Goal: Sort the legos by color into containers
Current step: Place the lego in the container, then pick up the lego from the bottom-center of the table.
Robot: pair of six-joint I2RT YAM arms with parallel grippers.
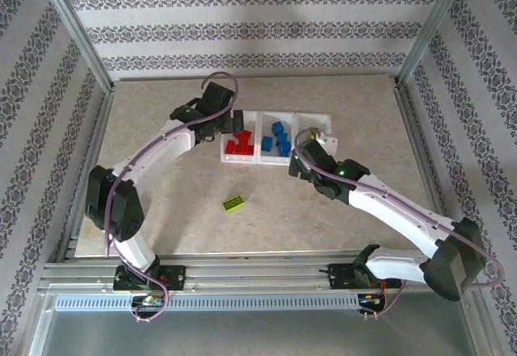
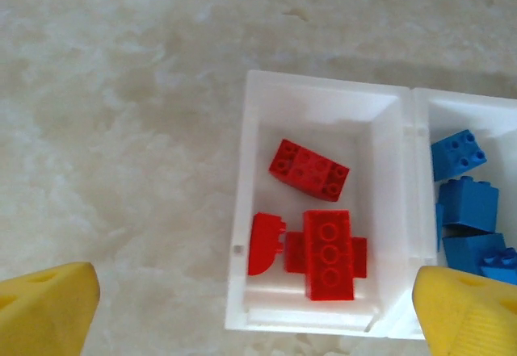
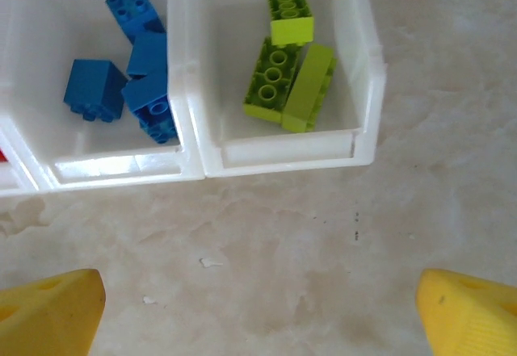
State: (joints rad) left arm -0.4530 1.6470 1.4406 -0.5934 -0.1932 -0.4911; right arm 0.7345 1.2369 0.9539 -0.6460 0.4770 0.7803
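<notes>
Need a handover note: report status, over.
Left gripper, right gripper open, empty. Tray holds sorted bricks; one lime brick loose on table. Nothing blocking it.

Bright, soft, even light; shadows are faint. The tray (image 3: pixel 279 162) glares white (mostly in wrist views); near corners blur slightly.

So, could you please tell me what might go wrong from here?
1. The loose green brick lies nearer the left arm, yet the green compartment sits at the right end of the tray, by the right gripper; the arms might crowd each other there.
2. The left gripper, open over the red compartment, could clip the thin tray wall on leaving and shift it.
</notes>
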